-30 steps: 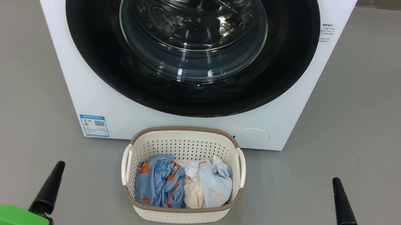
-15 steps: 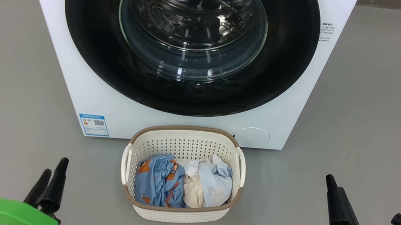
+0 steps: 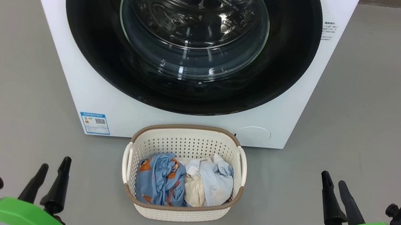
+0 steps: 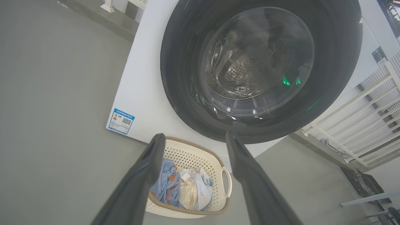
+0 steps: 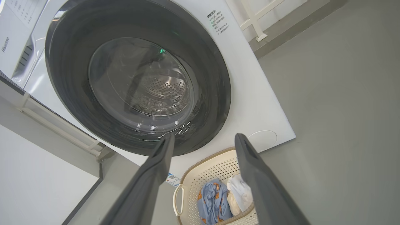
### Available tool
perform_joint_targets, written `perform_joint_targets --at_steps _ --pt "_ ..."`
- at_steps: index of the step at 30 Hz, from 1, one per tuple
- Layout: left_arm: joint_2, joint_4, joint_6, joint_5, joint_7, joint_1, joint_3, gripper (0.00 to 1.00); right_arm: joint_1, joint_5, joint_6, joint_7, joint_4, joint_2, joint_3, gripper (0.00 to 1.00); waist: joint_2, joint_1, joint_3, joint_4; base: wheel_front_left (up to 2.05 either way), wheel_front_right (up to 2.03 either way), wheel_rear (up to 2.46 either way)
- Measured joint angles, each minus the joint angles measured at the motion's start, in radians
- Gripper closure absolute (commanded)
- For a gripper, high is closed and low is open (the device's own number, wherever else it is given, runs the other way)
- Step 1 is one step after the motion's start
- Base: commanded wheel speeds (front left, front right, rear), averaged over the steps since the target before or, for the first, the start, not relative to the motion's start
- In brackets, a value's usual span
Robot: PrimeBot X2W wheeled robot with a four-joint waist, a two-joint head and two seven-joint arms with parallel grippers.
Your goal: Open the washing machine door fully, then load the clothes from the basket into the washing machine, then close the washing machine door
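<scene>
The white washing machine (image 3: pixel 66 86) stands ahead, and its glossy black washing machine door (image 3: pixel 88 28) lies shut against the front, the steel drum showing through the glass. Right in front sits the cream basket (image 3: pixel 190 127) on the floor. The clothes (image 3: pixel 160 179) lie in it: a blue piece with orange patches, a cream one and a pale blue-white one. My left gripper (image 3: pixel 55 163) hovers open at the lower left, well left of the basket. My right gripper (image 3: pixel 332 178) is open at the lower right, apart from the basket. Both hold nothing, as the left wrist view (image 4: pixel 194 136) and right wrist view (image 5: pixel 204 136) confirm.
Grey floor spreads on both sides of the machine. A blue energy sticker (image 3: pixel 94 123) and a round filter cap (image 3: pixel 254 133) mark the lower front panel. A white railing (image 4: pixel 359 118) stands beside the machine.
Both wrists have turned, so each gripper now shows two spread fingers instead of one. The right gripper has drifted slightly left and up. Basket and door are unmoved.
</scene>
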Motion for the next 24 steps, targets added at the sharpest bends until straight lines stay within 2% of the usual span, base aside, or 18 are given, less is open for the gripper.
perform_joint_targets --at_steps 24 --pt "0.033 -0.007 -0.001 0.311 -0.072 -0.004 -0.031 0.00 -0.056 -0.333 0.000 -0.070 0.049 -0.010 0.023 0.00 0.0000 0.0000 -0.006 -0.003 0.00 0.00 0.00"
